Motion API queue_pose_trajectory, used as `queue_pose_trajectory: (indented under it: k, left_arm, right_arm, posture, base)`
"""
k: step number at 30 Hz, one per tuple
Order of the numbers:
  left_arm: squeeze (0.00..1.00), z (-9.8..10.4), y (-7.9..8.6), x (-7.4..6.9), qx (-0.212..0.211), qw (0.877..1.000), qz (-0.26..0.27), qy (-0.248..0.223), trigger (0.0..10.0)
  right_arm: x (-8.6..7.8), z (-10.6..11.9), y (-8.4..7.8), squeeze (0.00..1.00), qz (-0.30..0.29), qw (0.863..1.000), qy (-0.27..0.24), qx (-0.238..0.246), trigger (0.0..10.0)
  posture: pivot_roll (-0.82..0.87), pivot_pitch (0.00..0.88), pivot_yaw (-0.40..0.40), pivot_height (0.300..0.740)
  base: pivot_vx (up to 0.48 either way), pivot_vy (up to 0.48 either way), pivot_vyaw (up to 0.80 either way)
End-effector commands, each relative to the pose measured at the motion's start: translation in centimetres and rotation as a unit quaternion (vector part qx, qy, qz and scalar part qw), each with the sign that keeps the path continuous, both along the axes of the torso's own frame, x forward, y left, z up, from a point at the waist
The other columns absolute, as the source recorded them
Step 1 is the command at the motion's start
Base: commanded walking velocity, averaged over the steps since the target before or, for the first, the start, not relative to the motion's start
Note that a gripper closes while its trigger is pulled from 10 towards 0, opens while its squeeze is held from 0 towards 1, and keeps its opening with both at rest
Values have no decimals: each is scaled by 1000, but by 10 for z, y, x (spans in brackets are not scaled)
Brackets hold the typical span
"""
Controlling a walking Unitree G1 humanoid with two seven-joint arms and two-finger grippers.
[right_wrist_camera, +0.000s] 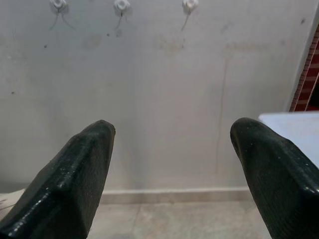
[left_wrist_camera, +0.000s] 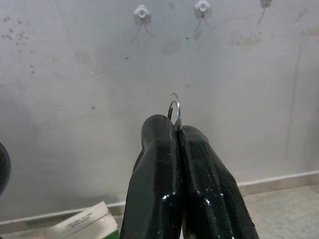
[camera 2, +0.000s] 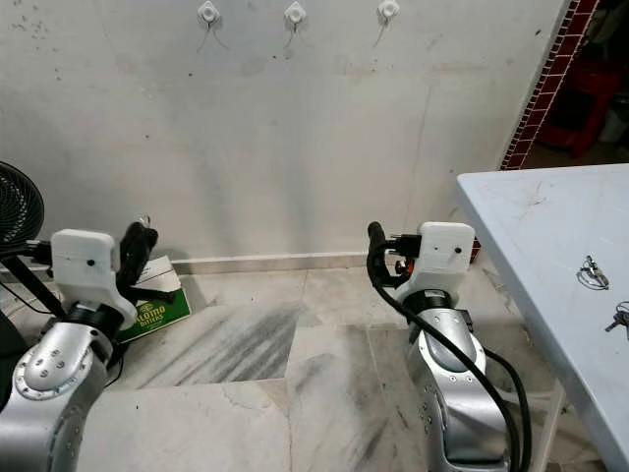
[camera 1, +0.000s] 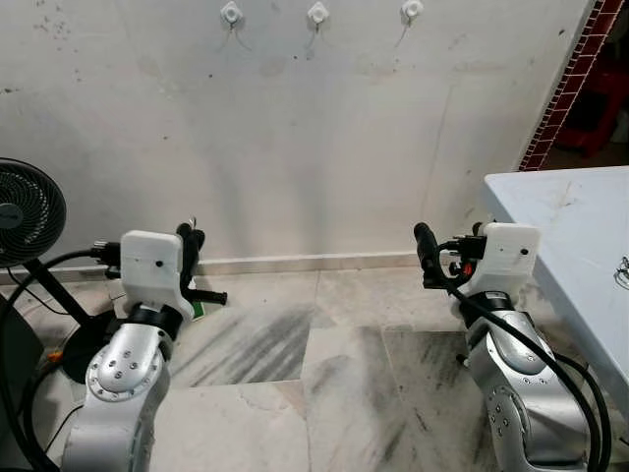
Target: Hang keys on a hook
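left eye view: robot faces a pale wall carrying three white hooks (camera 1: 317, 14) in a row high up. left gripper (camera 1: 190, 239) is raised low in front of the skirting, well below the hooks; right gripper (camera 1: 426, 246) is held at similar height. a black fan (camera 1: 25, 211) stands at far left, a white table (camera 1: 580, 246) at right

right eye view: same scene; more keys (camera 2: 593, 272) lie on the table top, and a green-and-white box (camera 2: 152, 305) lies on the floor by the left arm

left wrist view: fingers (left_wrist_camera: 159, 179) pressed together, clamping a key ring (left_wrist_camera: 175, 110) whose wire loop pokes out above the tips. hooks sit above and well apart

right wrist view: fingers (right_wrist_camera: 75, 184) spread wide, nothing between them

judgement: carry step, ring already in grip. next move calls for raising the left arm toward a hook and lining the loop's opening over the hook's tip before letting go
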State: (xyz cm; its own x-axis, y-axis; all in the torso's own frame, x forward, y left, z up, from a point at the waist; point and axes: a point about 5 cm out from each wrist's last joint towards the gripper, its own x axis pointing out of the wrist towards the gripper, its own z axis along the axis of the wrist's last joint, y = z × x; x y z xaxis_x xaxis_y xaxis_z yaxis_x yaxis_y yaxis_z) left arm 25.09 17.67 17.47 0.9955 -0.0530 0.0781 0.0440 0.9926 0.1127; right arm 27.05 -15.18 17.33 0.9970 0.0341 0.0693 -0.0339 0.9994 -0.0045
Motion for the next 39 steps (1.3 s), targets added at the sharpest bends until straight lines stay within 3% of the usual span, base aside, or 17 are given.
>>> queue_pose_trajectory:
  k: [1, 24, 39]
  left_arm:
    - [0, 2, 3, 1, 0, 1000, 0, -6, 10000]
    - [0, 1, 0, 1, -7, 1000, -14, -9, 10000]
    - [0, -2, -1, -4, -11, 1000, -9, -3, 10000]
  right_arm:
    - [1, 9, 2, 0, 4, 1000, -23, -7, 10000]
    - [7, 10, 7, 0, 19, 999, -32, -25, 10000]
    - [6, 7, 12, 0, 34, 999, -29, -22, 10000]
  posture:
    - [19, 0, 28, 740]
    - [29, 0, 17, 740]
    - [41, 0, 6, 740]
  base:
    - [0, 0, 0]
    - [321, 0, 0]
    - [327, 280, 0]
